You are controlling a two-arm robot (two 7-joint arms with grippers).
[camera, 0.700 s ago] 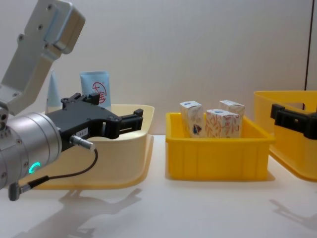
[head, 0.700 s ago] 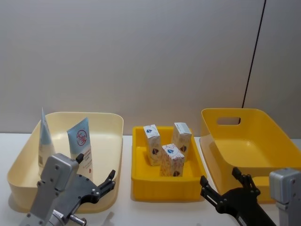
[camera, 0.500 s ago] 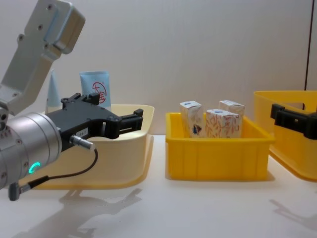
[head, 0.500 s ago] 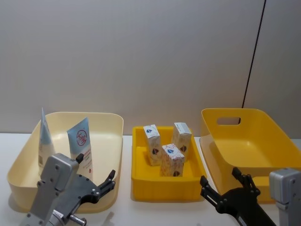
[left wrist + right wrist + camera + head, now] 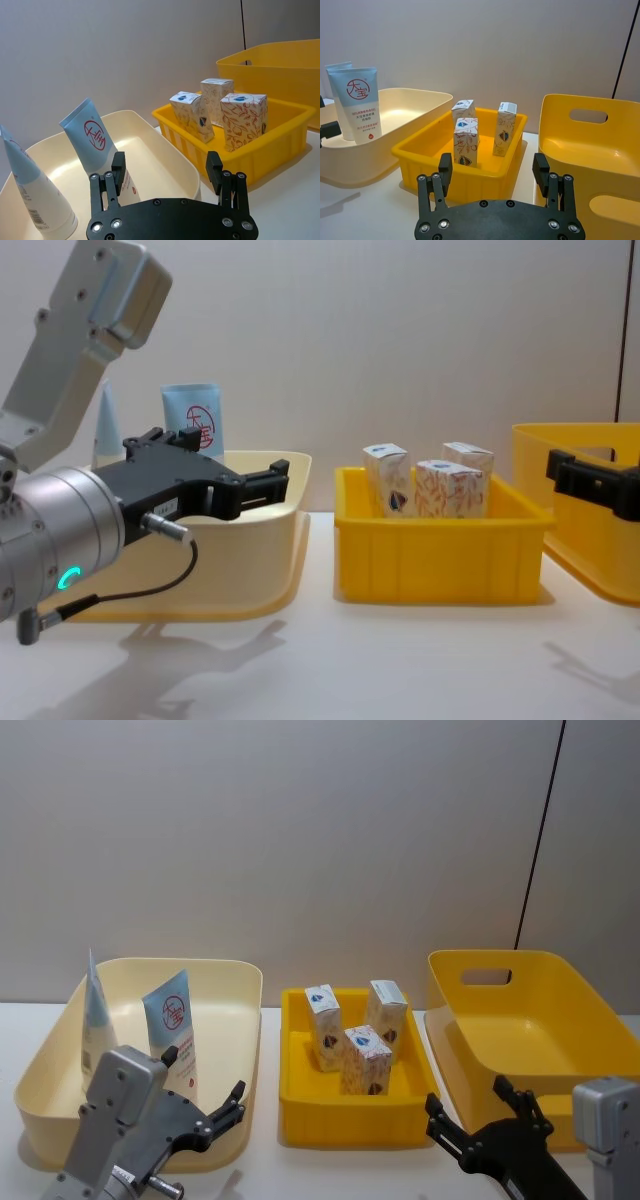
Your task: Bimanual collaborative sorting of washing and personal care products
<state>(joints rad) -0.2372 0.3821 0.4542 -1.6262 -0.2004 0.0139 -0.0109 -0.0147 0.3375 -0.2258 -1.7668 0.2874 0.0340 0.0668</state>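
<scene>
Two light-blue tubes with red logos stand in the cream tub (image 5: 236,982): one tube (image 5: 172,1020) near its middle, the other tube (image 5: 96,1020) at its left wall. Three white cartons stand upright in the small yellow bin (image 5: 355,1120): a carton (image 5: 323,1027) at the left, a carton (image 5: 385,1014) at the back right, a carton (image 5: 365,1061) in front. My left gripper (image 5: 232,1104) hovers open and empty at the tub's near right rim; in the left wrist view the left gripper (image 5: 166,170) faces the tubes. My right gripper (image 5: 466,1098) is open and empty, low between the two yellow bins.
A large empty yellow bin (image 5: 560,982) with a handle slot stands at the right. The tub, the small bin and the large bin sit side by side on a white table (image 5: 400,660), with a plain wall behind. Free table lies in front of the containers.
</scene>
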